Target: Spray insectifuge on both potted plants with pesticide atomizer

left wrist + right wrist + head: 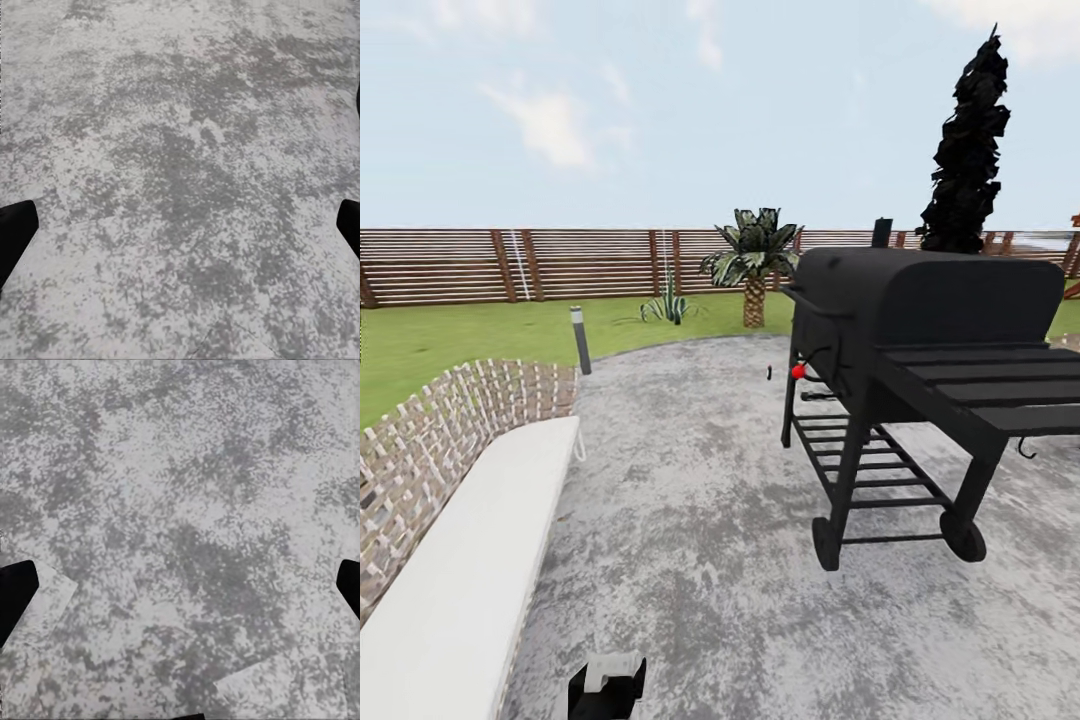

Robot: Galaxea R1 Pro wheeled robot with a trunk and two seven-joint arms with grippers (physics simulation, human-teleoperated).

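Search step: both end effectors, left (180, 225) and right (180, 585), spread wide, empty, above patio (710, 520); beside grill (920, 330). Next: locate atomizer

The garden here is a green lawn (450, 340) closed off at the back by a slatted wooden fence (560, 262). A round paved patio (700, 480) of mottled grey stone spreads across the foreground; the same mottled grey stone (180, 165) shows close up in both wrist views (180, 525). A short palm (755, 262) with a scaly brown trunk stands on the grass by the patio's far edge, and a spiky green plant (668, 305) grows just beside it.
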